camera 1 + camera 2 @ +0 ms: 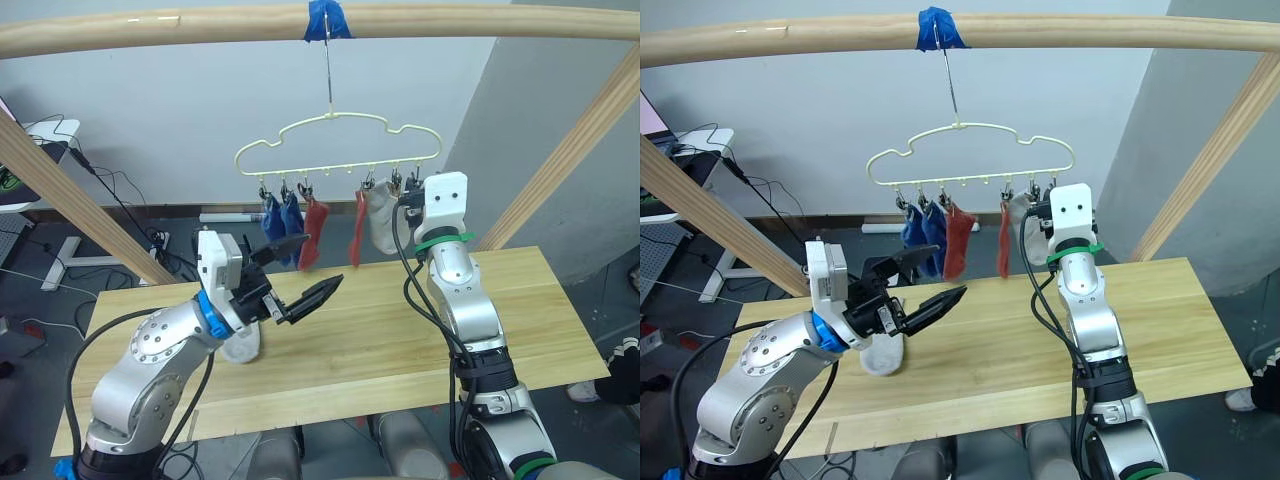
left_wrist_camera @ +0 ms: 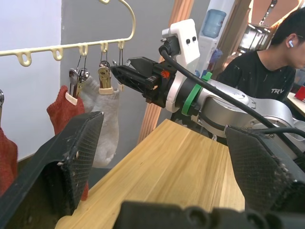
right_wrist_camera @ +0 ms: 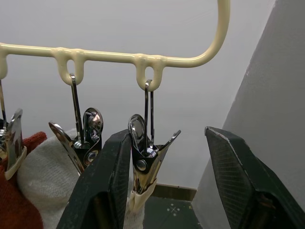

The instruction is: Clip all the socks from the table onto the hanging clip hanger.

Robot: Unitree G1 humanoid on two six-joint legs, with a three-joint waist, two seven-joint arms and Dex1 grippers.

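From the head views we can make out only part of the last grey sock [image 1: 883, 355]: it lies on the table [image 1: 400, 340] at about 8 o'clock from the table's middle, half hidden behind the left gripper [image 1: 300, 275], and we cannot tell its full outline. The left gripper's jaws stand wide and hold nothing; the sock sits just below and behind them.

On the clip hanger [image 1: 340, 140], two blue socks [image 1: 280, 225], two rust-red socks [image 1: 313, 232] and one grey sock [image 1: 380, 220] hang from the clips. The blue pair overlaps, so we cannot separate them cleanly.

The right gripper [image 3: 167, 186] is raised to the hanger's 3 o'clock end, jaws part open, with the end clip [image 3: 143, 162] between them, hard against one finger. Whether that clip holds anything we cannot tell.

The hanger's hook hangs from a pale wooden pole [image 1: 200, 25] at blue tape [image 1: 325, 18]. In the left wrist view, a seated person [image 2: 267, 67] appears beyond the table.
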